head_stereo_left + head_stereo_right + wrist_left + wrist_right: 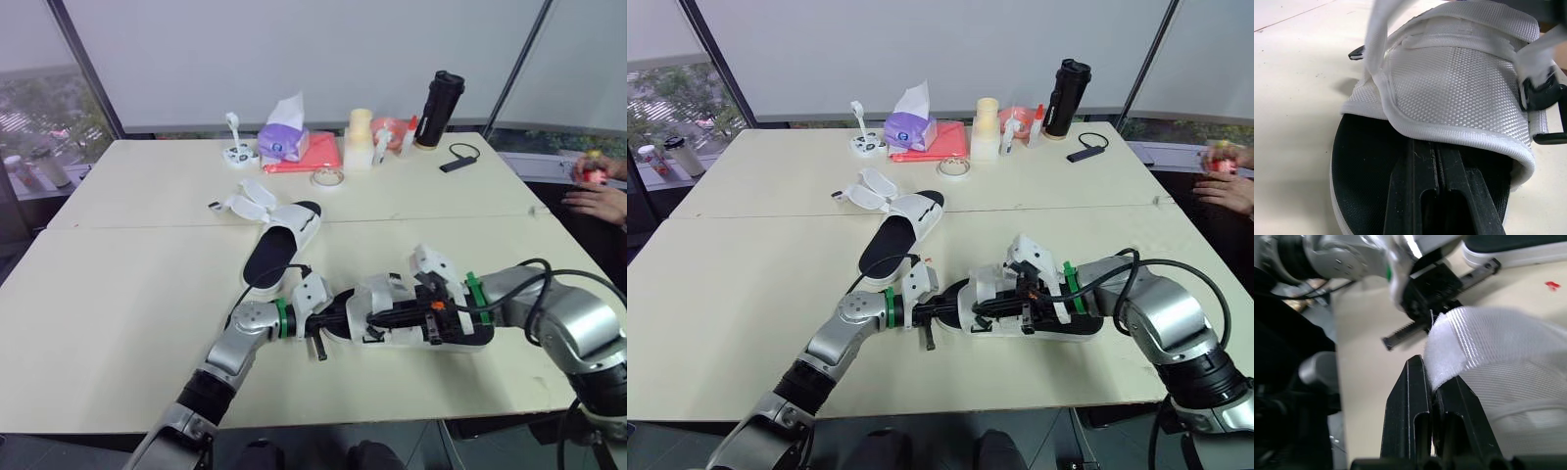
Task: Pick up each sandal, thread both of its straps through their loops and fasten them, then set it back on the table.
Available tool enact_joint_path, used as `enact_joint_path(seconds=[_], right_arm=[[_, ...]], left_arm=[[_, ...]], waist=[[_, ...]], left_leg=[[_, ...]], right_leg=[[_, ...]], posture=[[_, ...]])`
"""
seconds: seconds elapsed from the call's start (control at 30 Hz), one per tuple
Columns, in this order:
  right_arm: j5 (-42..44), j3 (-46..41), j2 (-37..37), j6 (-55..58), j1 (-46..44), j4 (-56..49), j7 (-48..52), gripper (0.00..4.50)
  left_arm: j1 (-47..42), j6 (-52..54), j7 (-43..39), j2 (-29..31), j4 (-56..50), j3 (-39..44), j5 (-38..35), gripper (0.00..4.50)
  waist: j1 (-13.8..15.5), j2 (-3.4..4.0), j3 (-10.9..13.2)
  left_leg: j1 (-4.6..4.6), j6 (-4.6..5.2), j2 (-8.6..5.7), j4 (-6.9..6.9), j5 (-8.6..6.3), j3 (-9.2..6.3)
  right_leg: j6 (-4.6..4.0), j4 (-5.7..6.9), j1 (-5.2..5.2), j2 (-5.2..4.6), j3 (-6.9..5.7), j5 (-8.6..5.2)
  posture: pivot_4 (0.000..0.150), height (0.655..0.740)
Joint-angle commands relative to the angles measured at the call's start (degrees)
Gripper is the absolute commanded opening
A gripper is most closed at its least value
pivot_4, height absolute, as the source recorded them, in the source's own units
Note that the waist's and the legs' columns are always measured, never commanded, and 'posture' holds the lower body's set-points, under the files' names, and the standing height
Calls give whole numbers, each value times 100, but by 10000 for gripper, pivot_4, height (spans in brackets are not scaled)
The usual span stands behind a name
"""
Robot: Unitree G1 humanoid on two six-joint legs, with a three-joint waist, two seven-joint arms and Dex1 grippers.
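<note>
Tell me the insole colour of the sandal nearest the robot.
Black insole, under a white woven upper; clearest in the left wrist view.

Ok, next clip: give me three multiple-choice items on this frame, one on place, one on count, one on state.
1. Where does the loose sandal lie?
A on the floor; B on a black bottle; C on the table, beyond the held sandal.
2. How many sandals are there?
A one; B two; C three.
3. The right gripper is:
A shut on a white strap; B wide open; C shut on a tape roll.

Answers:
1 C, it rests on the tabletop past the held one.
2 B, one held and one loose.
3 A, the right wrist view shows the strap pinched between its fingers.
</note>
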Motion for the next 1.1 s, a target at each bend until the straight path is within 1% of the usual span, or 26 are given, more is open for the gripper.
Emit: enact_joint_path(seconds=[0.03, 0.13, 0.27, 0.33, 0.47, 0.73, 0.77, 0.8, 0.83, 0.9, 1.1], right_arm=[[241, -124, 52, 166, -66, -3, 7, 423], [402, -188, 284, 268, -192, 110, -108, 423], [738, -359, 820, 552, -475, 497, -375, 423], [697, -295, 928, 573, -573, 742, -362, 423], [609, -146, 895, 560, -646, 983, -204, 423], [417, 62, 719, 381, -690, 1148, 113, 423], [393, -30, 732, 365, -661, 1129, 3, 6165], [373, -98, 743, 352, -640, 1114, -79, 9529], [515, -400, 825, 483, -521, 988, -364, 13438], [763, -874, 949, 698, -229, 664, -845, 23684], [1275, -1554, 1248, 1086, 546, -270, -1812, 23684]], left_arm=[[173, 210, 79, 86, 458, -95, 225, 0], [170, 217, 85, 73, 476, -86, 217, 0], [179, 225, 103, 75, 462, -78, 225, 0], [185, 215, 114, 86, 476, -69, 232, 0], [202, 211, 126, 105, 481, -59, 239, 0], [245, 281, 155, 107, 461, -30, 219, 0], [257, 289, 157, 114, 445, -29, 219, 0], [265, 294, 160, 120, 434, -28, 220, 0], [287, 290, 177, 131, 412, -21, 224, 0], [322, 292, 207, 144, 391, -6, 224, 0], [298, 295, 161, 142, 436, -26, 209, 0]], waist=[[-1, 0, 0], [0, 0, 0], [-7, -1, 1], [-6, -1, 1], [-5, -1, 1], [-10, 0, 0], [-12, 0, 0], [-14, 0, 0], [-10, 0, 0], [1, 0, 0], [-12, 1, -1]], left_leg=[[0, 0, 0, 0, 0, 1], [0, 0, 0, 1, 0, 1], [-2, 0, 1, 2, 0, 2], [-3, 0, 1, 3, 0, 0], [-4, 0, 1, 2, 0, 1], [-4, 0, 1, 2, 0, 1], [-4, 0, 1, 2, 0, 1], [-4, 0, 1, 2, 0, 1], [-4, 0, 1, 2, 0, 1], [-6, 0, 2, 2, 0, -1], [-12, 0, 5, 0, 0, -2]], right_leg=[[0, 0, 0, 0, 0, 0], [0, 0, 0, 0, 0, 0], [0, 0, -3, 0, 1, 0], [0, 1, -3, -1, 1, 1], [0, 0, -3, -4, 0, 1], [0, 0, -4, -3, 0, 1], [-1, 0, -4, -3, 0, 0], [0, 0, -4, -3, 0, 1], [0, 0, -5, -3, 0, 1], [0, 0, -6, -3, 0, 1], [0, 0, -10, -5, 0, 1]], posture=[[1500, 7400], [1500, 7400], [1500, 7400], [1500, 7400], [1500, 7400], [1500, 7400], [1500, 7400], [1500, 7400], [1500, 7400], [1500, 7400], [1500, 7400]])
